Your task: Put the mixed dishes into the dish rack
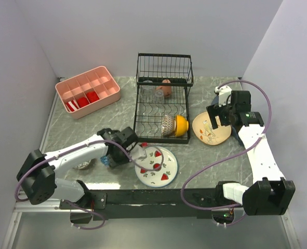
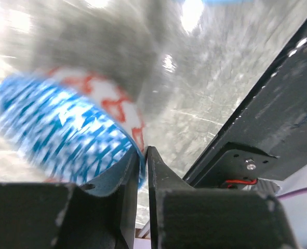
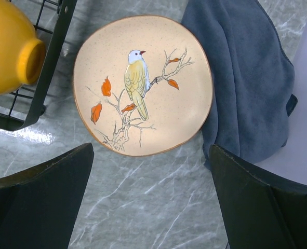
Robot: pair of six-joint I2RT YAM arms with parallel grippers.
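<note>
White left arm (image 1: 72, 153) and right arm (image 1: 260, 150), black joints, looping purple cables (image 1: 182, 193), black wedge-fingered right claw (image 3: 150, 155), silver screw (image 2: 251, 166), red wire (image 2: 239, 181) behind left claw (image 2: 144, 152).

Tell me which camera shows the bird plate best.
The right wrist view: the bird plate is large in the frame, whole and sharp. The top view shows it small, its drawing unreadable. The left wrist view misses it.

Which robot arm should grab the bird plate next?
Right. The open right tool hangs just over the bird plate. The left tool is busy pinching the blue bowl, on the other side.
</note>
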